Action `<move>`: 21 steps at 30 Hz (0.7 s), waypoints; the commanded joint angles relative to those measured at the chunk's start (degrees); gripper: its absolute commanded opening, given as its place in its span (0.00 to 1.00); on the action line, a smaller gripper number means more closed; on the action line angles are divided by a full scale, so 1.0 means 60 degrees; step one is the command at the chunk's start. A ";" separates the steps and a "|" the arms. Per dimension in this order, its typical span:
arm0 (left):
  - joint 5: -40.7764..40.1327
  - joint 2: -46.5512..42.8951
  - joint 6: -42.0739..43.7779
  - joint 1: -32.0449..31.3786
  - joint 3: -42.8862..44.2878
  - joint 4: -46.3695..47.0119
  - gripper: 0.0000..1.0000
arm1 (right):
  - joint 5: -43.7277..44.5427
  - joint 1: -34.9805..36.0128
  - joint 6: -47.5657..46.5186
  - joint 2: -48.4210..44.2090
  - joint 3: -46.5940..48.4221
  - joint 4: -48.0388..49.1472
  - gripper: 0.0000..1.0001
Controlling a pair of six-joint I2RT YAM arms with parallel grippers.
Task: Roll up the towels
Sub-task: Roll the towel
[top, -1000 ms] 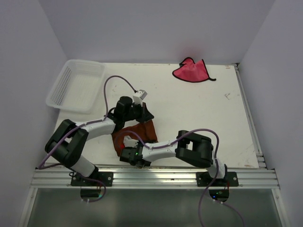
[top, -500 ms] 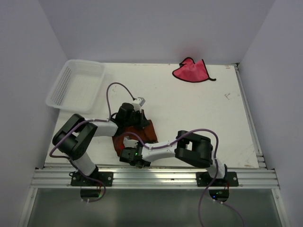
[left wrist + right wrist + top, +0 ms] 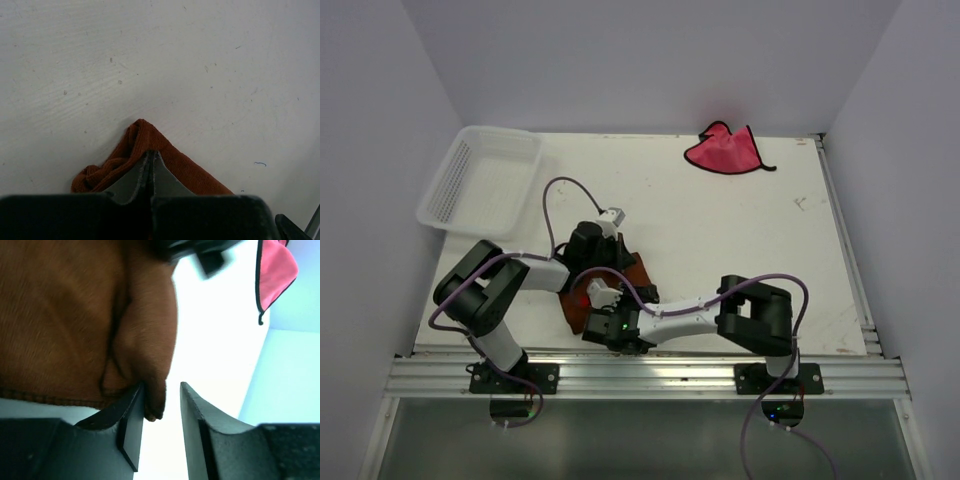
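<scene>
The rust-orange towel [image 3: 634,274] lies bunched near the table's front edge, mostly hidden under both arms. My left gripper [image 3: 603,258] is over its far part. In the left wrist view its jaws [image 3: 151,156] are pressed together on the rust towel [image 3: 192,172], which peaks just past the tips. My right gripper [image 3: 599,294] sits at the towel's near edge. Its jaws [image 3: 162,386] stand apart, and a corner of the rust towel [image 3: 80,315] hangs between them against the left finger [image 3: 131,410]. The pink-red towel [image 3: 724,150] lies crumpled at the far right.
A white mesh basket [image 3: 470,195] stands at the far left corner. A metal rail [image 3: 640,375] runs along the near edge, with both arm bases on it. White walls close in the table at the left, back and right.
My right gripper has opened from shut on the rust towel's near edge. The left gripper has come down onto the towel's far part. The right arm's elbow has shifted right.
</scene>
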 commanded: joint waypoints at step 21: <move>-0.0937 0.0033 -0.0092 -0.0016 -0.0985 0.0302 0.00 | -0.3259 -0.0651 0.3456 -0.6207 -0.3436 0.3114 0.49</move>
